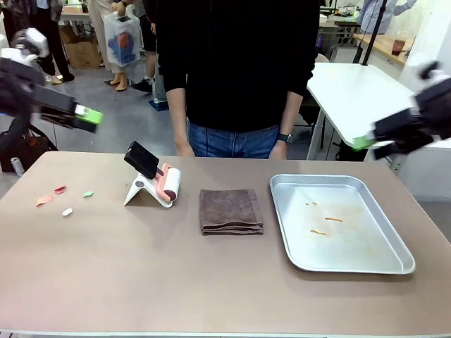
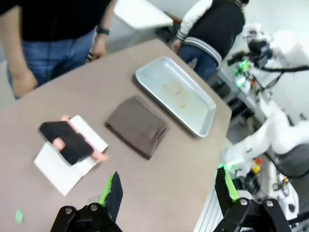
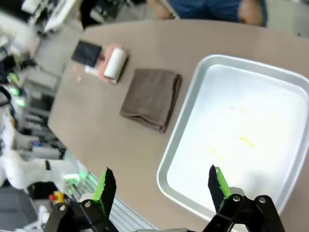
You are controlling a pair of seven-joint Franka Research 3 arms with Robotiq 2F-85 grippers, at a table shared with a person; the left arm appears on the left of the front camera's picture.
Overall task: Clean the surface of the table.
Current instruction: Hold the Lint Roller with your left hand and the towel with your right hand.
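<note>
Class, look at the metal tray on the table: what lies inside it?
Inside the metal tray lie a few small orange scraps; the table beneath it is covered.

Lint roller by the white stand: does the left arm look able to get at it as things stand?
Probably yes. The left gripper hangs open at the left end of the table, and nothing stands between it and the lint roller.

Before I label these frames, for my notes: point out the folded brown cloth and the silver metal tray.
folded brown cloth [image 1: 231, 210], front view, middle of its top.
silver metal tray [image 1: 356, 243], front view, bare floor.
</note>
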